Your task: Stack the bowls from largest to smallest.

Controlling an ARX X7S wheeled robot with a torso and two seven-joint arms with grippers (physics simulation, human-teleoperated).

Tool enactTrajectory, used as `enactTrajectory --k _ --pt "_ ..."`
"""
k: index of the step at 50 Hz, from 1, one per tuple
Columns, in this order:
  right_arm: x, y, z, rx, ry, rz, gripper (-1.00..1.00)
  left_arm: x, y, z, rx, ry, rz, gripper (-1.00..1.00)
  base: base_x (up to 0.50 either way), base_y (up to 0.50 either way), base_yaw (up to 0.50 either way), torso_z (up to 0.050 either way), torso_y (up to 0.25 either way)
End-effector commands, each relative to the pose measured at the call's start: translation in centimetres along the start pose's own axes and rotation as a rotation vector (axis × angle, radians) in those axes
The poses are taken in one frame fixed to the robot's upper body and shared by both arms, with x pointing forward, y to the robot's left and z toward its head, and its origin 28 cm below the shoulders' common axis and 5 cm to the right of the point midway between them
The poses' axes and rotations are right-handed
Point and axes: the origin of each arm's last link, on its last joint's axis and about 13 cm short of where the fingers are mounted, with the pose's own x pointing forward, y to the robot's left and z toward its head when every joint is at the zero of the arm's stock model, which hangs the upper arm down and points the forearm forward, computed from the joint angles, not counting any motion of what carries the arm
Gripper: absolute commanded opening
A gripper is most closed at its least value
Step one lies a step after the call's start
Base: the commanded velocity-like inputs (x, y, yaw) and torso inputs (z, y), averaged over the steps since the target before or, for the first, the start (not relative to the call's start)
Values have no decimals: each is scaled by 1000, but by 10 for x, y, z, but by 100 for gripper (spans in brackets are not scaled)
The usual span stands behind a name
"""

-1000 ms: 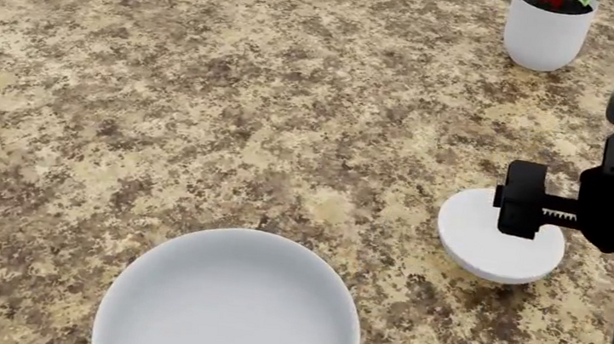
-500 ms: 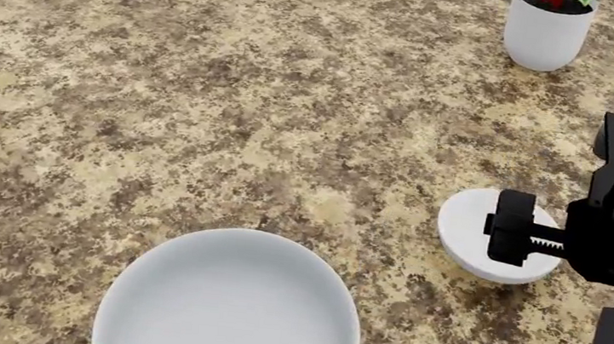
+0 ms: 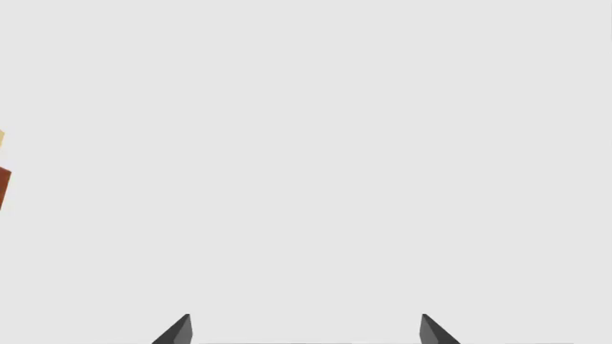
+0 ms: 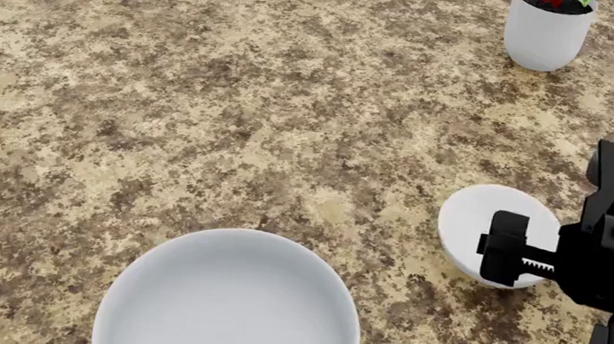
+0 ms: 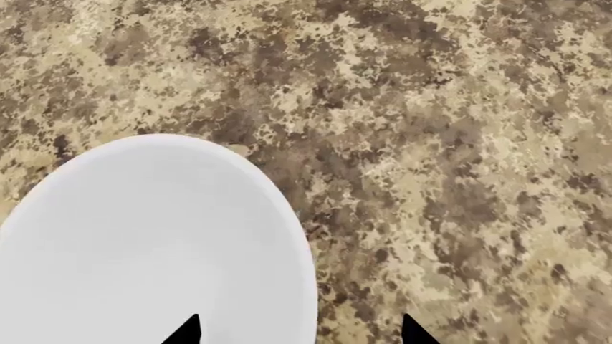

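Note:
A large white bowl [image 4: 231, 301] sits on the countertop at the near edge of the head view. A small white bowl [image 4: 473, 219] stands to its right, partly covered by my right gripper [image 4: 508, 249]. In the right wrist view the small bowl [image 5: 153, 244] lies just below that gripper [image 5: 299, 333], which is open. One fingertip [image 5: 186, 331] is over the bowl's inside and the other is over the stone beside the rim. My left gripper [image 3: 306, 333] is open, facing a blank pale surface, and does not show in the head view.
A white pot with a red-and-green plant [image 4: 546, 30] stands at the far right of the speckled brown stone countertop [image 4: 234, 104]. A brown and tan sliver [image 3: 3, 175] shows at the edge of the left wrist view.
My right gripper has moved nearer, from the small bowl's far side to over its near right rim. Both bowls have stayed in place.

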Motion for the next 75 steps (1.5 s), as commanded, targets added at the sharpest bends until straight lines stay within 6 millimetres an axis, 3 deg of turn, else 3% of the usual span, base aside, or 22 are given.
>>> enactTrajectory --k 1,4,5,28,75 --pt "8 6 -9 -7 23 30 100 1 4 -3 6 13 15 100 0 0 0 0 0" --pt "8 6 -8 -8 22 31 100 1 4 -4 7 13 16 100 4 0 0 0 0" --pt "8 6 -8 -13 18 20 -100 2 4 -4 6 14 16 100 0 0 0 0 0" --pt "4 5 -3 -22 9 16 -100 1 4 -4 -1 14 16 100 0 0 0 0 0" --pt "-47 6 56 3 -200 84 -100 2 0 2 -9 5 3 100 0 0 0 0 0"
